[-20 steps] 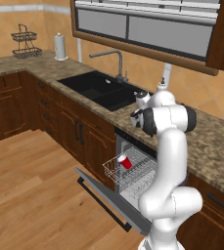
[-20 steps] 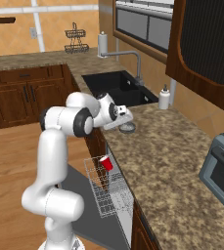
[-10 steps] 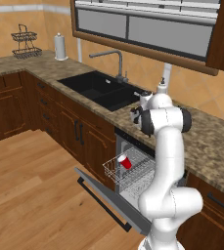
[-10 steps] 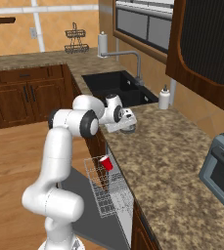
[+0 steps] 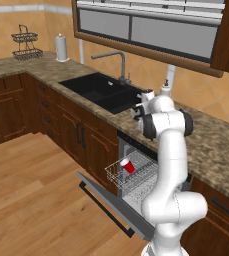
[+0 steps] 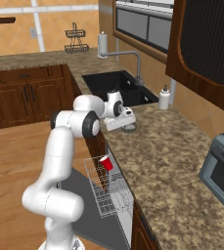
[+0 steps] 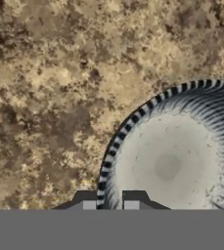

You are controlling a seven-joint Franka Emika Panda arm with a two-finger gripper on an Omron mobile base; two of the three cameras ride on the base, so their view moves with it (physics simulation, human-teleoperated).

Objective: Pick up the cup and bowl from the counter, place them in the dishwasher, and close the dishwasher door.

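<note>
On the counter, just right of the black sink, the gripper is lowered over the bowl. From the hand camera, the two finger tips stand close together with the bowl's near rim running between them, one tip outside the wall and one inside. The gap is narrow, but whether the pads actually press the rim cannot be told. The bowl sits upright on the granite, grey with a ribbed wall and a pale flat bottom. In the right base view it shows partly under the hand, near the counter's front edge.

Below the counter, the dishwasher is open. Its door is dropped only partway down, the black bar handle along its outer edge. The white wire rack is pulled out over the door. The cup lies tilted in the rack, red with a white rim; it is also visible from the right side.

A soap bottle stands at the back of the counter beside the tap.
</note>
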